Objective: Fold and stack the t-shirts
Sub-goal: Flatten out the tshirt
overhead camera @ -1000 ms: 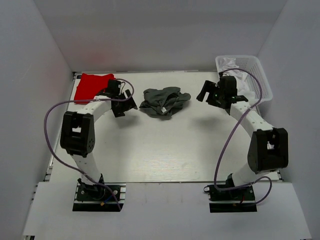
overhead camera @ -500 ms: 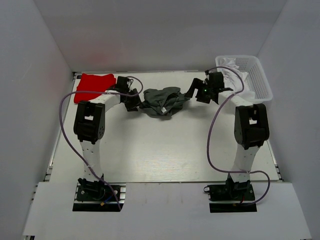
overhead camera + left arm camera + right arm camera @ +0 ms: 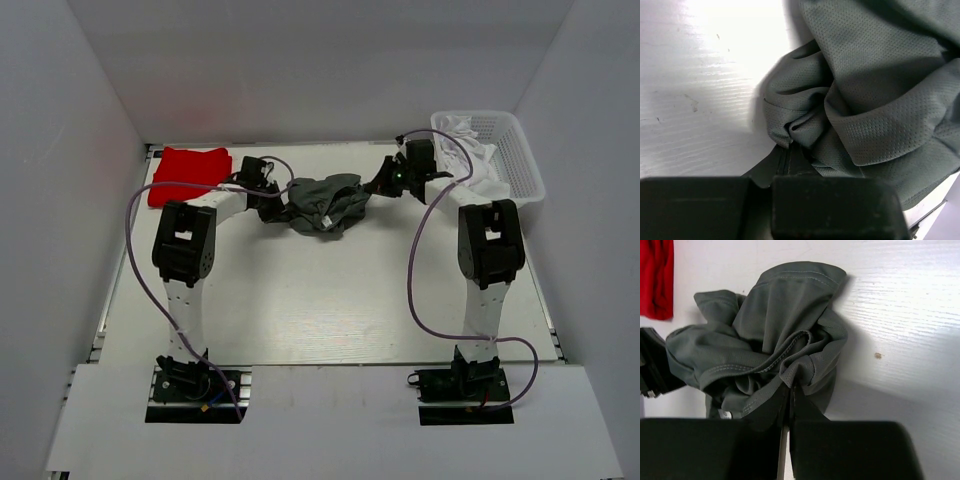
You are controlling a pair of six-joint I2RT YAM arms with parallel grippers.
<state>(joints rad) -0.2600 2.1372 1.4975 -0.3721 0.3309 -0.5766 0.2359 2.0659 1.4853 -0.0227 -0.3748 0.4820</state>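
The left gripper (image 3: 788, 149) has its fingers (image 3: 771, 168) pressed together, and a small fold at the edge of the grey t-shirt (image 3: 875, 100) is pinched at their tips. The mesh-textured cloth bunches in creases just beyond the tips and spreads away to the right in the left wrist view, lying on the white table (image 3: 700, 90).

The right gripper (image 3: 791, 388) is likewise closed, its two fingers (image 3: 771, 409) meeting on a hemmed fold of the same shirt, whose crumpled mass rises ahead of it.

From above, the two grippers sit at opposite sides of the shirt, the left one at its left edge and the right one at its right edge. The shirt lies in a rumpled heap at the far middle of the table.

A red t-shirt (image 3: 188, 172), folded flat, rests at the far left corner, apart from the grey one. A white basket (image 3: 522, 165) stands at the far right corner with white clothes (image 3: 468, 138) in it.
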